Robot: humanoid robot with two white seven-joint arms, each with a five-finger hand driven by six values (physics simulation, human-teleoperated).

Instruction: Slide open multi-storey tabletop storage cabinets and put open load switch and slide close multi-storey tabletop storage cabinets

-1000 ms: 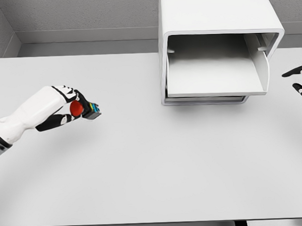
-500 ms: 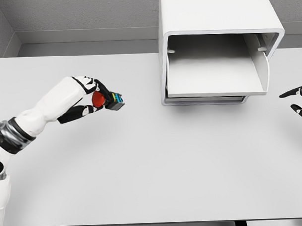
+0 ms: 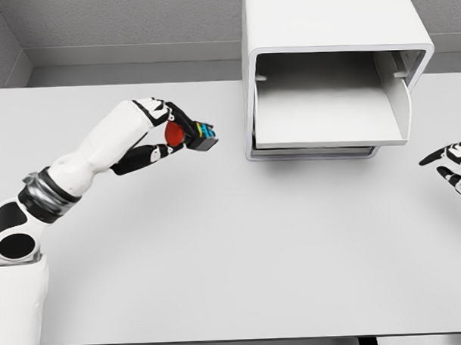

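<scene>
Storage cabinet [image 3: 335, 32] sits at the tabletop's [image 3: 241, 255] back edge, right of center, with its drawer [image 3: 327, 112] slid out toward the front. Load switch [image 3: 193, 134] is in the left hand [image 3: 165, 133], above the tabletop just left of the drawer. Right hand [image 3: 451, 165] is over the right edge.

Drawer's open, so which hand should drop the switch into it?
Left. The left hand already grips the load switch just left of the open drawer. The right hand is empty, fingers spread, at the table's right edge.
</scene>
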